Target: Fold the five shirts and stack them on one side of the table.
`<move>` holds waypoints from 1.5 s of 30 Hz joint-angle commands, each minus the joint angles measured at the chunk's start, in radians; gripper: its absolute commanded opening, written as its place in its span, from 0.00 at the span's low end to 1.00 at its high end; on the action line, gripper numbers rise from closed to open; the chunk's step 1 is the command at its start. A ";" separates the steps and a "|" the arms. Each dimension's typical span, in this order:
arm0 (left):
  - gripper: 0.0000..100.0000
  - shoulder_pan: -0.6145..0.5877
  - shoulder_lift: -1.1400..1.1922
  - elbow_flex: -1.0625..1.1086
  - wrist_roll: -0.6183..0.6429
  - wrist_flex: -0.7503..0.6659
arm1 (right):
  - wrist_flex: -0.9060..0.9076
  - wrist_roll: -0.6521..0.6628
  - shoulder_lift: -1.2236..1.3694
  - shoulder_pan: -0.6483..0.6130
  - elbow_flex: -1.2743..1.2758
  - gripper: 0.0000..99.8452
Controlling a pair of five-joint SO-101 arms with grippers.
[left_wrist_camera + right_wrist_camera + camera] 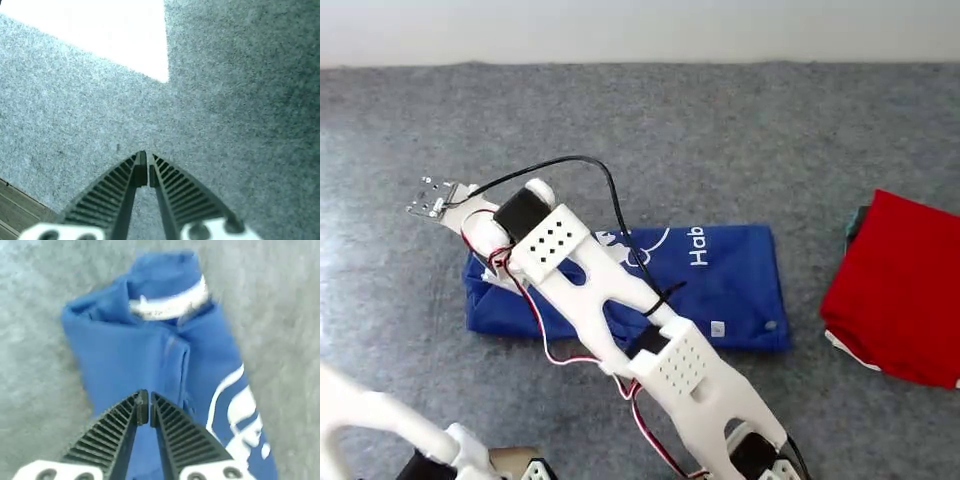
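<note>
A blue shirt (720, 285) with white print lies folded in the middle of the grey table. My right arm (620, 300) stretches from the near edge across its left end. In the right wrist view the right gripper (146, 402) is shut and holds nothing, hanging just above the blue shirt (130, 355) near its collar end. A folded red shirt (900, 290) lies at the right edge on top of other folded cloth. My left gripper (148, 167) is shut and empty over bare grey felt (225, 100). Part of the left arm (380, 420) shows at the near left corner.
Grey felt covers the table (640, 130), with open room behind and left of the blue shirt. A white wall (640, 30) runs along the far edge. A strip of wood (12, 210) shows past the felt's edge in the left wrist view.
</note>
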 commanded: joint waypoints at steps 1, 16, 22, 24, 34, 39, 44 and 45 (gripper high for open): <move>0.02 0.005 -0.008 -0.007 -0.002 0.017 | -0.090 0.060 0.087 0.036 -0.038 0.01; 0.02 0.003 -0.009 -0.035 0.000 0.054 | 0.120 0.021 0.120 0.162 -0.358 0.01; 0.02 0.000 -0.009 -0.056 0.000 0.054 | 0.122 -0.054 -0.067 0.232 -0.124 0.01; 0.02 -0.002 -0.009 -0.065 -0.002 0.054 | 0.120 -0.055 -0.188 0.269 0.052 0.01; 0.02 0.005 -0.002 -0.073 -0.002 0.054 | 0.116 -0.153 -0.664 0.512 0.770 0.15; 0.02 0.006 0.000 -0.071 -0.002 0.054 | 0.111 -0.267 -0.707 0.641 0.855 0.26; 0.02 0.041 0.000 -0.071 -0.002 0.054 | 0.061 -0.296 -0.664 0.766 0.908 0.26; 0.02 0.051 0.000 -0.071 -0.002 0.054 | 0.039 -0.296 -0.653 0.788 0.928 0.26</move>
